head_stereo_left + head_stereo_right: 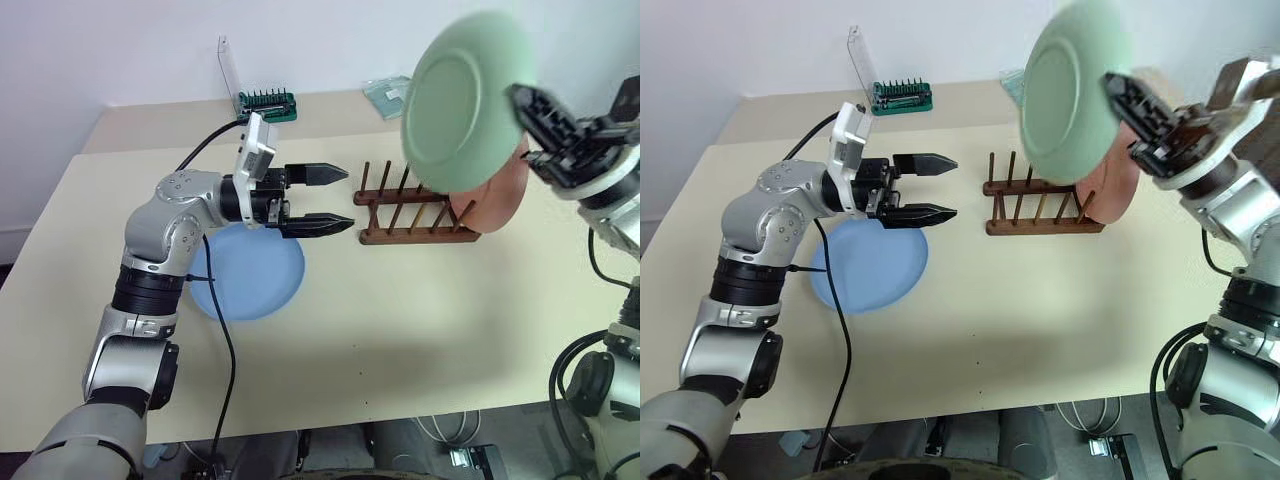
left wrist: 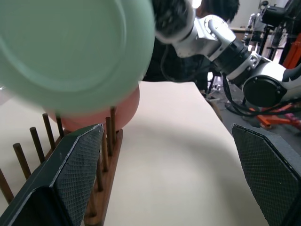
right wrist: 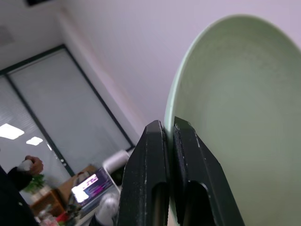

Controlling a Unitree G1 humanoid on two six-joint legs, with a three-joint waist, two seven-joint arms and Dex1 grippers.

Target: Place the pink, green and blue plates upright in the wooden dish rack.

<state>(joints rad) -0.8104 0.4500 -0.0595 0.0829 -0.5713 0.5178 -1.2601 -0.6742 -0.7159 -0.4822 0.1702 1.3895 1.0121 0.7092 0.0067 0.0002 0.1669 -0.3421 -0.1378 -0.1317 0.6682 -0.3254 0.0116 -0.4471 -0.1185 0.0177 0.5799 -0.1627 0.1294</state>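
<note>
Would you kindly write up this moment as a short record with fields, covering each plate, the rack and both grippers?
green plate: held in the air above the rack, gripped at its rim
pink plate: upright at the rack's right end
blue plate: flat on the table
wooden dish rack: on the table, other slots free
left gripper: open, beside the rack, over the blue plate's edge
right gripper: shut on the green plate
</note>
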